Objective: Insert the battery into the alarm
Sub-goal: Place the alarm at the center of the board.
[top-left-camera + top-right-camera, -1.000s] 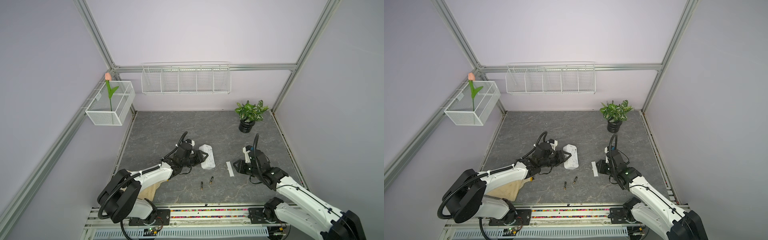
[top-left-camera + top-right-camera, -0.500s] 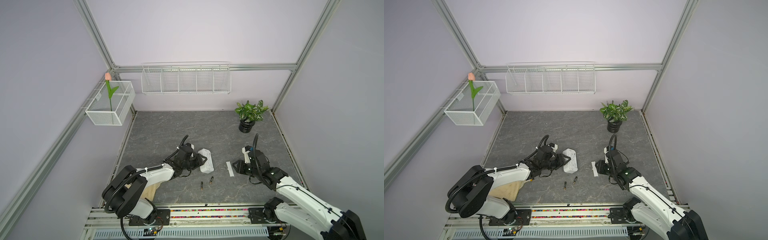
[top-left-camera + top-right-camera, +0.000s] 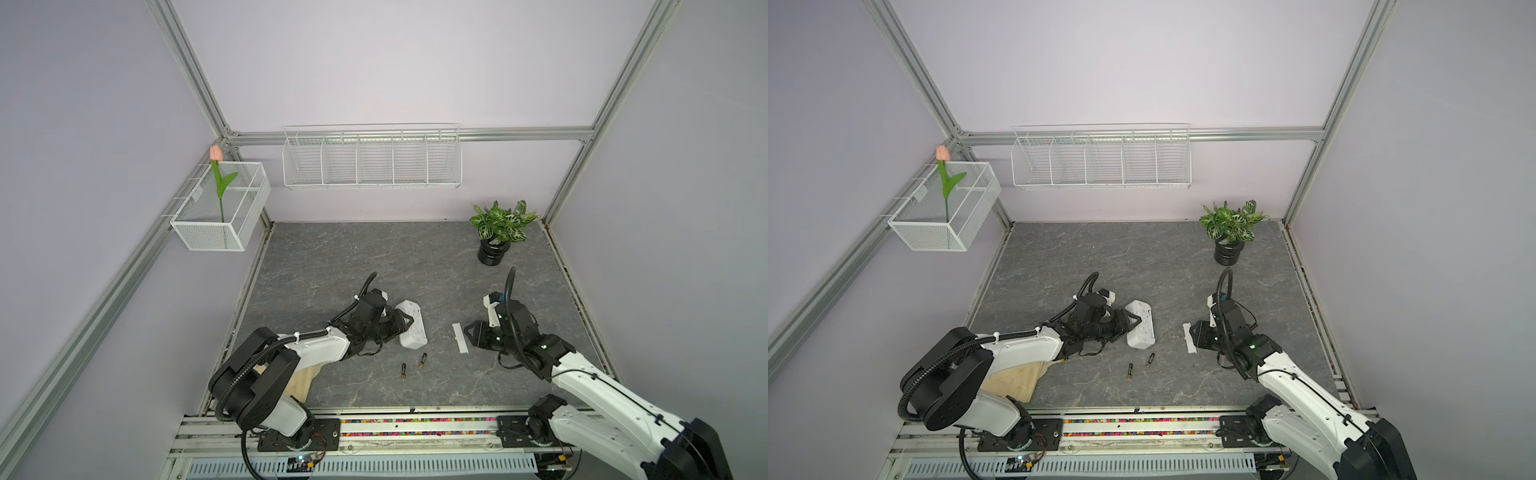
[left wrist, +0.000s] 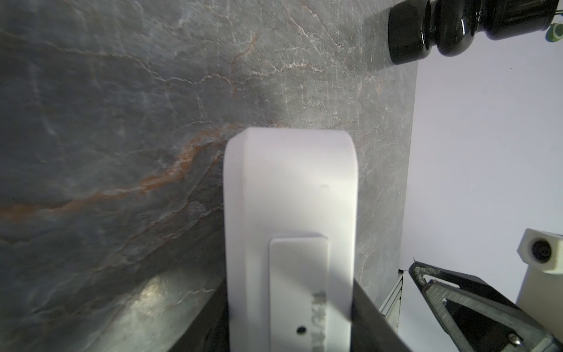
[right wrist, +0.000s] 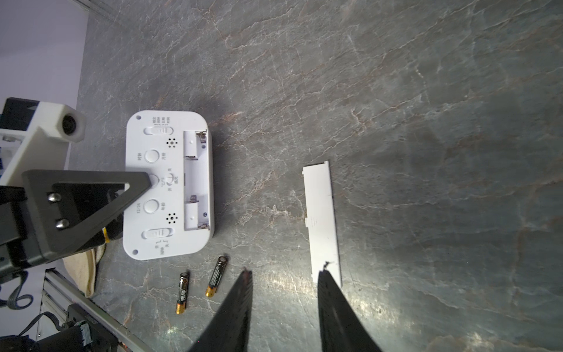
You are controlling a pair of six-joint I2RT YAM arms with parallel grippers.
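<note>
The alarm is a white clock held tilted just above the grey table, its empty battery slot open. My left gripper is shut on it: in the left wrist view a dark jaw lies against each face of the alarm. Two small batteries lie loose just in front of the alarm, and show in both top views. My right gripper is open and empty. One of its fingertips is over the end of the white cover strip.
A potted plant stands at the back right. A beige cloth lies under my left arm at the front left. Wire baskets hang on the walls. The table's front rail runs close in front of the batteries.
My left gripper has brought the alarm a little nearer the front and lower, and the left arm has dropped. The right arm has stayed put, its jaws slightly wider.
</note>
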